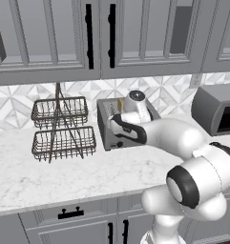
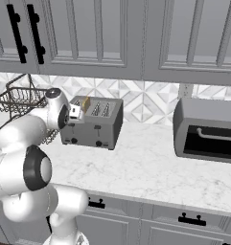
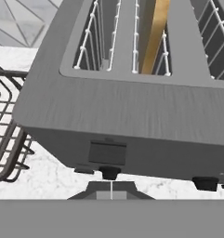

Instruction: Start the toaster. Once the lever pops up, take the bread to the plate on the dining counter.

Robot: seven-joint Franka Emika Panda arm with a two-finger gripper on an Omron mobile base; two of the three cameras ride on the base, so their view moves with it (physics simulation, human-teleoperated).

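The grey four-slot toaster (image 1: 106, 127) (image 2: 98, 125) (image 3: 122, 109) stands on the marble counter by the tiled wall. A slice of bread (image 1: 120, 104) (image 2: 86, 103) (image 3: 156, 32) stands upright in one of its slots, its tan crust poking above the top. My gripper (image 2: 75, 114) (image 3: 111, 190) is shut, with its tips pressed together. It sits just in front of the toaster's front face at the left end, close above a dark lever slot (image 3: 107, 153) and a small knob (image 3: 109, 173). In the left base view my hand (image 1: 122, 125) covers that front corner. The plate and the dining counter are out of view.
A two-tier dark wire basket rack (image 1: 63, 126) (image 2: 18, 100) (image 3: 4, 139) stands just left of the toaster. A larger grey dark-windowed appliance (image 1: 216, 109) (image 2: 208, 129) sits to the right. Grey wall cabinets (image 1: 88, 38) hang overhead.
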